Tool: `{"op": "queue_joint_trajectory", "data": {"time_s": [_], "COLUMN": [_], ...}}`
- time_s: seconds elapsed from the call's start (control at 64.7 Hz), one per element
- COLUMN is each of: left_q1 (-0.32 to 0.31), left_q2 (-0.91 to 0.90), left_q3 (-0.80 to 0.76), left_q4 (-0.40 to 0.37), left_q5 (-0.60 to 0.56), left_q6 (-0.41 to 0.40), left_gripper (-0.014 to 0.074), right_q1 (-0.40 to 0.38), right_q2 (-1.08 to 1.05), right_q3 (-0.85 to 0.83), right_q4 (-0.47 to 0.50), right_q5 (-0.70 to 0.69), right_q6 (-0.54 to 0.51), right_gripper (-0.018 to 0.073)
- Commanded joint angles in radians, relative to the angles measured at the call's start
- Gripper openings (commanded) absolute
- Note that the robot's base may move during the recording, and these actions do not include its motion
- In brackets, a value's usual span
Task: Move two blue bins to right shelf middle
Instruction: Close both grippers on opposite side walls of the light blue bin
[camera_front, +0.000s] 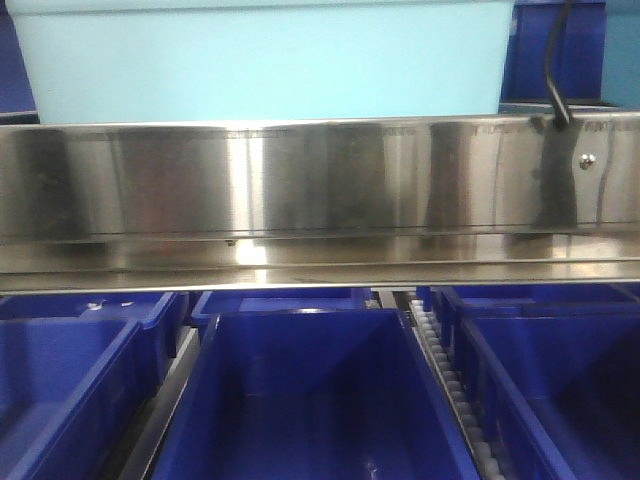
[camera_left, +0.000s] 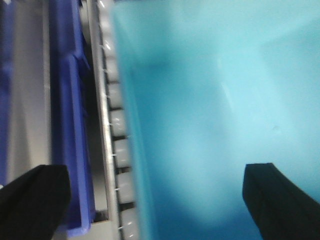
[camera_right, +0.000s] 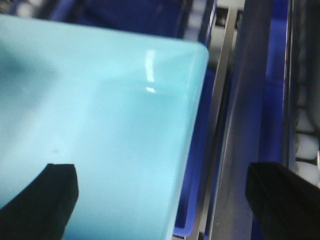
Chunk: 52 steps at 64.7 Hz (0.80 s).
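A light blue bin (camera_front: 260, 60) fills the top of the front view, above a steel shelf rail (camera_front: 320, 190). My left gripper (camera_left: 157, 200) is open. Its black fingers (camera_left: 35, 200) stand wide apart on either side of the bin's left wall. My right gripper (camera_right: 162, 200) is open too. Its fingers (camera_right: 40, 200) straddle the right wall, near a rounded corner of the bin (camera_right: 90, 110). Neither gripper shows in the front view. I cannot tell whether any finger touches the bin.
Dark blue bins (camera_front: 310, 400) sit in rows below the rail, at left (camera_front: 60, 390) and right (camera_front: 560, 390), with a white roller track (camera_front: 450, 390) between them. Dark blue bins also flank the light bin in the left wrist view (camera_left: 70, 100) and the right wrist view (camera_right: 265, 100). A black cable (camera_front: 555, 70) hangs at upper right.
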Motion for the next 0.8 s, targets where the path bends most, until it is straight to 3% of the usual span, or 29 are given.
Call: {"op": "queue_joint_trajectory", "data": {"time_s": [0.0, 0.788], "left_q1": [-0.006, -0.004], "left_q2": [0.039, 0.16], "left_q3": [-0.008, -0.008], "left_q4": [0.008, 0.014], "left_q5": [-0.005, -0.005], "left_q6": [-0.017, -0.017], "left_gripper": [0.0599, 0.0599], "right_q1": [-0.005, -0.005], "right_q2": [0.03, 0.177], "right_q3": [-0.009, 0.0], "right_q4": [0.031, 0.032], "right_q5": [-0.003, -0.003], "right_q6": [0.006, 0.006], "right_gripper": [0.057, 0.057]}}
